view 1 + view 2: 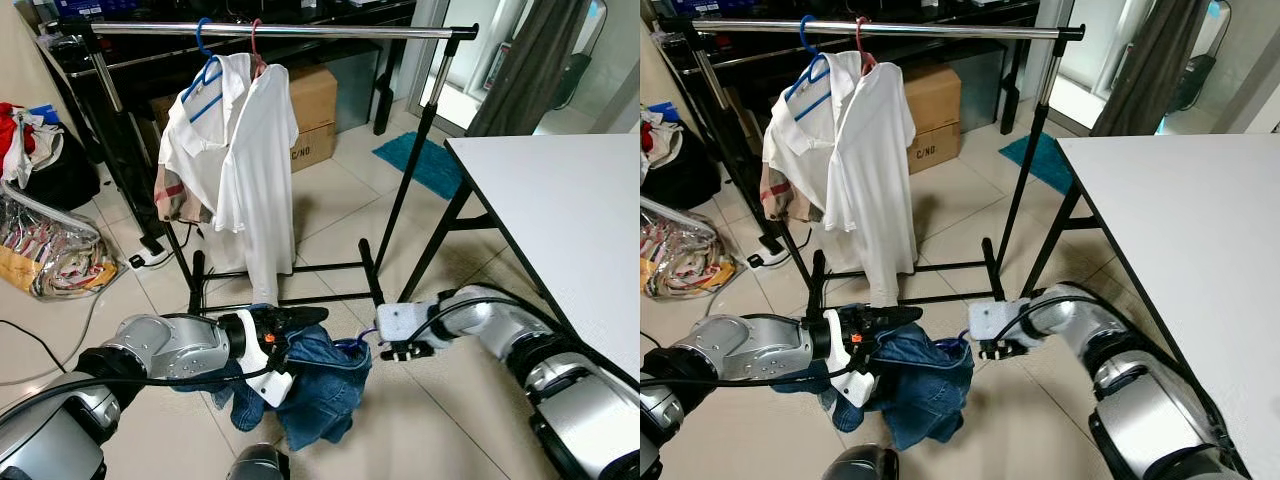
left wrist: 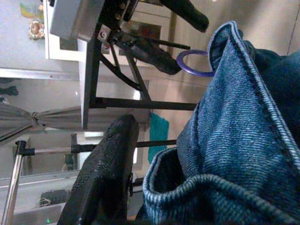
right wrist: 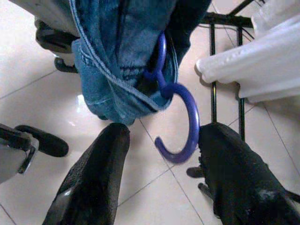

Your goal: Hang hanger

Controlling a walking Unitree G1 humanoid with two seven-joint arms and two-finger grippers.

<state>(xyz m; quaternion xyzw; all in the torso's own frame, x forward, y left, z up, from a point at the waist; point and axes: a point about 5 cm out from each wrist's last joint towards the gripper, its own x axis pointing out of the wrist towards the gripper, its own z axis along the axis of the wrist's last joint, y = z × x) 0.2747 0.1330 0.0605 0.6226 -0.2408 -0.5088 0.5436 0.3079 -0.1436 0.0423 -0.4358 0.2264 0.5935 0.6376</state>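
Observation:
A pair of blue jeans [image 1: 315, 385] hangs on a purple hanger, whose hook [image 3: 180, 117] sticks out at the top. My left gripper [image 1: 295, 325] is shut on the jeans' waist and holds them above the floor; one black finger [image 2: 103, 178] lies against the denim [image 2: 243, 140]. My right gripper [image 3: 164, 133] is open, with the hook between its fingers and touching one of them. In the eye views it sits just right of the hook [image 1: 350, 345]. The silver rail [image 1: 300, 31] of the clothes rack runs high above both grippers.
Two white shirts [image 1: 240, 150] hang on the rail's left half. The rack's black base bars [image 1: 290, 270] lie just beyond the jeans. A white table [image 1: 560, 210] stands at the right. Cardboard boxes [image 1: 312, 115], a teal mat [image 1: 425, 160] and a bag of clothes [image 1: 50, 250] lie around.

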